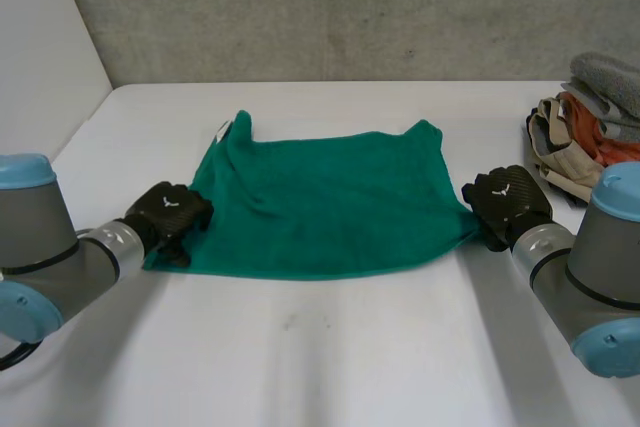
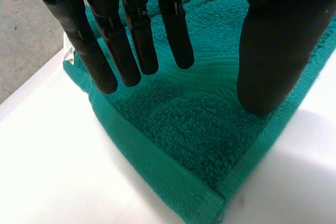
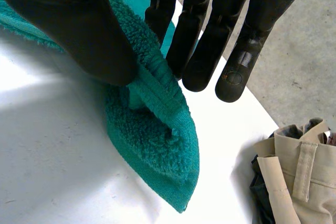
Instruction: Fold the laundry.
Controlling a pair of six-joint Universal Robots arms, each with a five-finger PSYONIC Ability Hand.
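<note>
**Near corners of the towel, one gripped and one not**
A green terry towel (image 1: 330,202) lies spread flat in the middle of the white desk (image 1: 330,357). The right hand (image 1: 508,202) pinches its near right corner between thumb and fingers. The left hand (image 1: 168,215) hangs over the near left corner, fingers straight, gripping nothing. The left hand should likely pinch its corner first. Both should then lift evenly, with the hem taut, and carry it to the far edge, clear of the heap of beige, orange and grey clothes (image 1: 590,137).
</note>
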